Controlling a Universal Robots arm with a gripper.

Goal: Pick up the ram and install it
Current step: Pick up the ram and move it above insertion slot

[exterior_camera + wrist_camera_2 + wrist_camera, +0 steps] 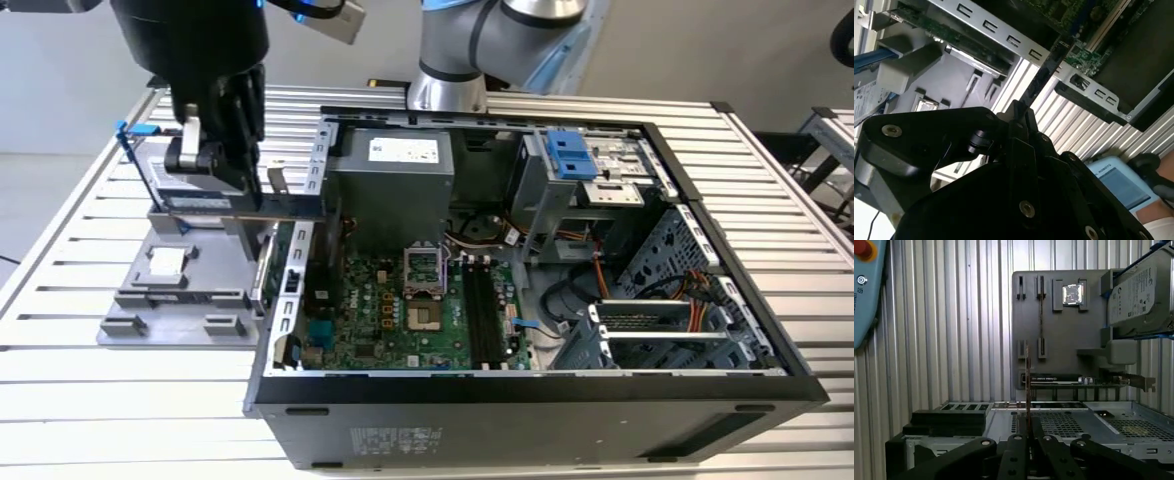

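Ram (1027, 385) is held edge-on between the closed fingers of the pincer (1027, 437), as is seen in both wrist views. In the first wrist view it is shown as a thin upright line rising from the black fingers. In the second wrist view the ram (1045, 70) is seen as a dark narrow strip reaching out from the pincer (1020, 115) towards the punched metal edge of the computer case. The jaws are set narrow, pressed on the stick's two flat faces.

In the exterior view the pincer (230, 160) is seen hanging above a grey holder tray (174, 300), which lies on the slatted metal worktop (80, 400) just beside the computer case (534, 395), on the exterior view's left of it. The case lies on its side with its panel off, and a green motherboard (400, 320) is laid bare inside. Long black memory slots (483, 315) are found on that board, well apart from the pincer.

On the tray (1064, 330) a silver hard drive (1139, 295) with blue rails is propped on a stand, a small square silver chip (1072, 294) is seated in a pocket, and a black expansion card (1054, 377) with a metal bracket is lodged along the side nearest the case. A light-blue handheld unit (864, 290) with a red button is seen held by a person at the worktop's edge.
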